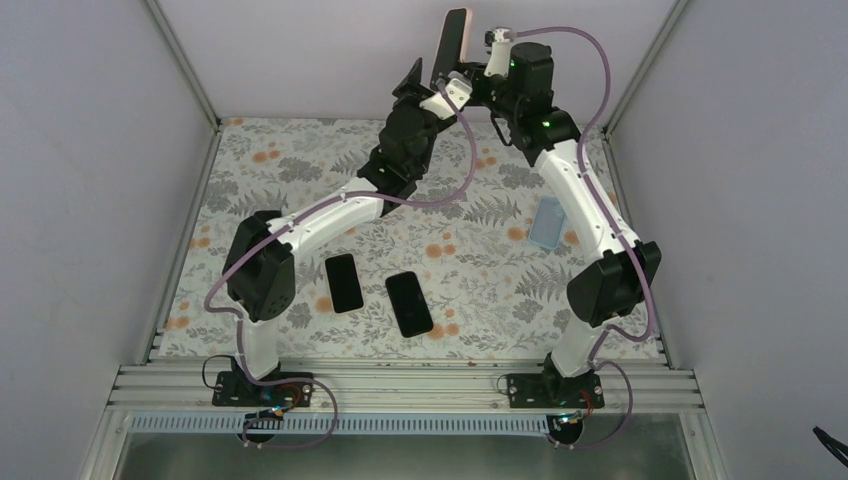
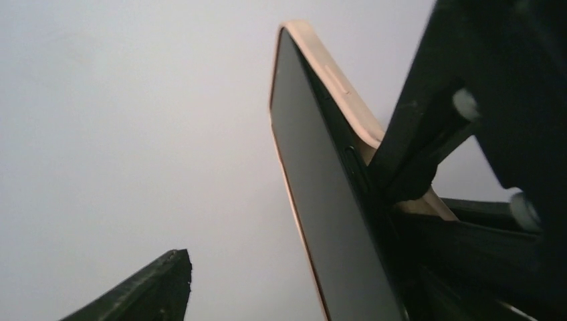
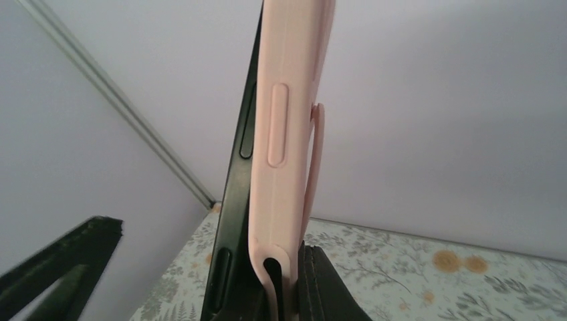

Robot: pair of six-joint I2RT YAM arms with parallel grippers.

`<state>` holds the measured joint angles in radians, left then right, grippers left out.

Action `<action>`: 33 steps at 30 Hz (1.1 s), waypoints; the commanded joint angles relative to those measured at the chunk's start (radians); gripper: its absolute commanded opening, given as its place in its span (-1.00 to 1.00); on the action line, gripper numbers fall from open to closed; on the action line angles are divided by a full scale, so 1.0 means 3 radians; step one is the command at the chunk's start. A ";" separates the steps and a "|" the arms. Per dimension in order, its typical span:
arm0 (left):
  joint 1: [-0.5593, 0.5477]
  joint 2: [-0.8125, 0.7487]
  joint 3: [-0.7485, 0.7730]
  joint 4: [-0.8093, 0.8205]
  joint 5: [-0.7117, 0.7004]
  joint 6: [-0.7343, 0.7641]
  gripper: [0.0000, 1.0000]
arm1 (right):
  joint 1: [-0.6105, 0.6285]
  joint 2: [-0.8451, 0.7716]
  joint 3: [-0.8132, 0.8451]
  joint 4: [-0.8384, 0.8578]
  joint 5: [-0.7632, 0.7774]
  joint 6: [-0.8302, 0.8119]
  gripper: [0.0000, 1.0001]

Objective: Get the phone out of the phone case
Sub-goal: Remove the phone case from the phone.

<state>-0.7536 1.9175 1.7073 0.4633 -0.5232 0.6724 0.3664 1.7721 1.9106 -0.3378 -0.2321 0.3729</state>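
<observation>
While right gripper [image 1: 464,82] clamps phone case [image 3: 289,134] at 12 o'clock | left gripper [image 1: 424,76] wide open, empty | risk: phone [image 2: 321,214] may drop if right pinch slips.

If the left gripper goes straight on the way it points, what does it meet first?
Probably the phone in its pink case, held up by the right gripper, close before the open left gripper; depth is unclear.

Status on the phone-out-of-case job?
Done: pink silicone phone case held aloft, pinched in the right gripper; the black phone looks partly peeled out, its side exposed. In hand: left gripper, open, appears to straddle the phone. Left: grip the phone and pull it fully free.
</observation>
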 commanded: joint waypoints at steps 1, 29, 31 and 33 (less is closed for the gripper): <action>0.0150 0.0024 -0.0102 0.1071 -0.0661 0.0281 0.41 | 0.0044 -0.0219 0.0083 -0.0102 -0.1020 -0.0120 -0.94; 0.0309 0.0132 0.0496 -0.0560 0.0058 -0.1190 -0.95 | 0.0088 -0.0778 -0.0299 -0.0975 -0.2133 -0.0900 -0.95; 0.0302 0.0076 0.0450 -0.0616 0.0125 -0.1182 -0.95 | 0.0085 -0.0771 -0.0313 -0.0977 -0.1983 -0.0938 -0.94; 0.0303 -0.0033 0.0342 -0.0645 0.0228 -0.1173 -0.95 | 0.0074 -0.0722 -0.0286 -0.1013 -0.1746 -0.1002 -0.94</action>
<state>-0.7704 1.9472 1.8267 0.2417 -0.4309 0.3435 0.3119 1.6562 1.8332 -0.4107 -0.4450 0.1558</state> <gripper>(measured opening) 0.069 0.065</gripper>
